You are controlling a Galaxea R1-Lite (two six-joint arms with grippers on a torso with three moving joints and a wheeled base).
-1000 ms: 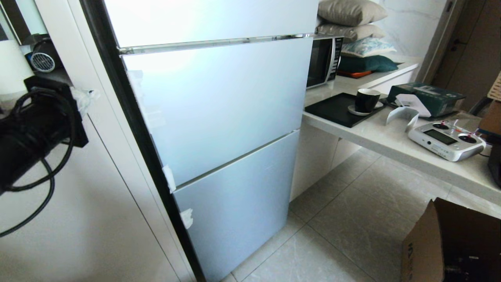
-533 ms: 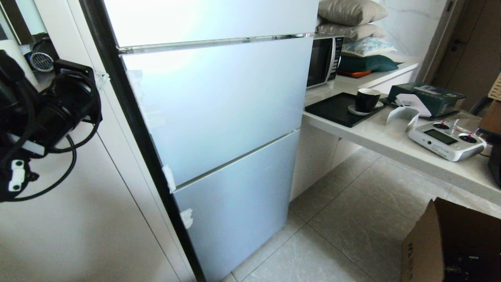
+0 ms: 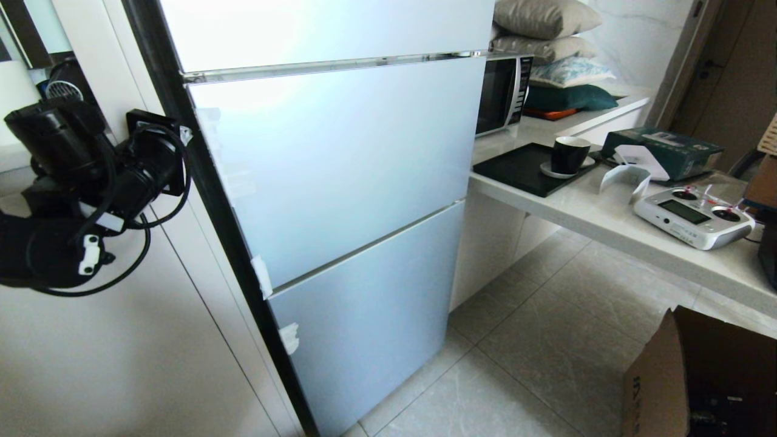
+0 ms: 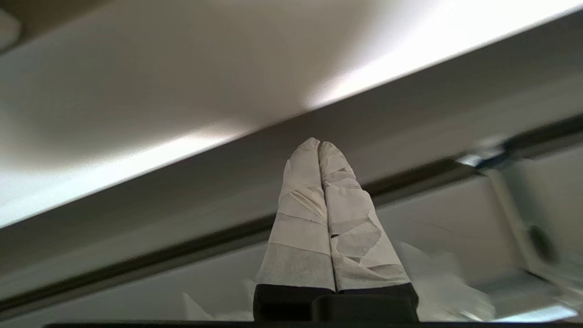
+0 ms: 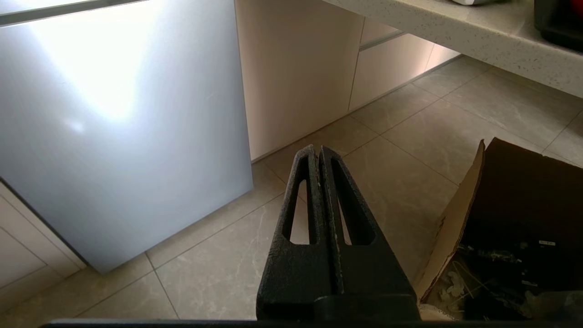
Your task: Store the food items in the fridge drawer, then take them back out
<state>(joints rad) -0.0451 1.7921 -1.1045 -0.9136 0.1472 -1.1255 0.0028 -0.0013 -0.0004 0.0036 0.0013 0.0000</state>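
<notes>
Reaching toward the fridge's dark left edge, the left hand (image 3: 185, 135) sits high beside the cabinet (image 3: 121, 340), its tape-wrapped fingers (image 4: 305, 191) pressed together on nothing. The step in hand looks like opening the fridge (image 3: 340, 182); all its doors are closed, so the fridge drawer and the food items are nowhere in view, and the drawer's long axis and heading cannot be told. Judging from this, the next move calls for slipping the tips into the seam at the middle door's (image 3: 340, 164) left edge and pulling it out. Further right, the table (image 3: 607, 218) carries a black tray (image 3: 522, 173) and a dark mug (image 3: 569, 155). The right hand (image 5: 319, 152) hangs clenched and empty over the floor (image 5: 410, 150), beside a cardboard box (image 5: 510, 218).
</notes>
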